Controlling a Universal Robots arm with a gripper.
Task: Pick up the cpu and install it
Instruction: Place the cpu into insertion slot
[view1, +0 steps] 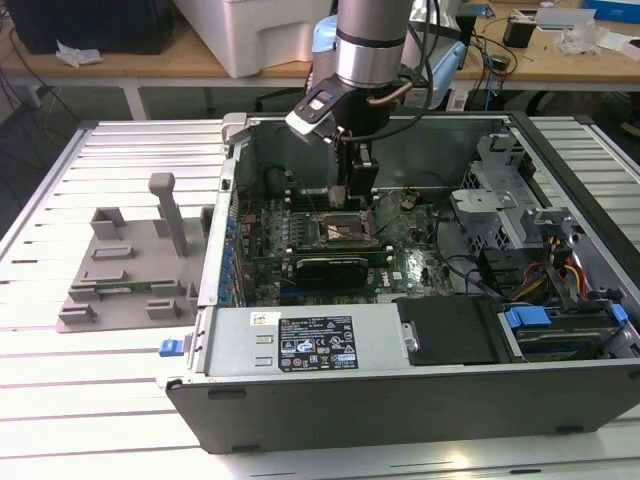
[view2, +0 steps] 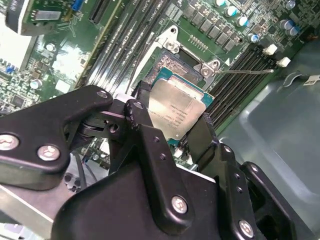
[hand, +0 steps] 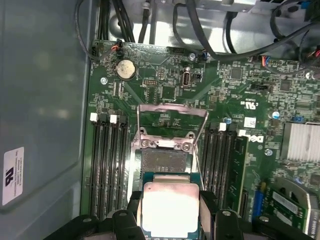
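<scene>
The cpu (hand: 170, 207) (view2: 176, 111), a small square chip with a shiny silver top and thin teal-green rim, sits between my black fingers (hand: 132, 216). My gripper (hand: 170, 212) (view2: 172, 122) is shut on its two opposite edges. It hangs just above the open socket (hand: 162, 160) (view2: 176, 60) on the green motherboard, whose retaining frame is swung up. In the exterior view my gripper (view1: 355, 195) reaches down inside the open computer case (view1: 420, 400), right over the socket (view1: 345, 230).
Memory slots (hand: 107, 165) flank the socket on both sides. A black card (view1: 335, 270) lies just in front of it. A power supply (view1: 310, 345), drive cage (view1: 500, 200) and cables crowd the case. A grey fixture (view1: 130, 270) stands on the exterior view's left.
</scene>
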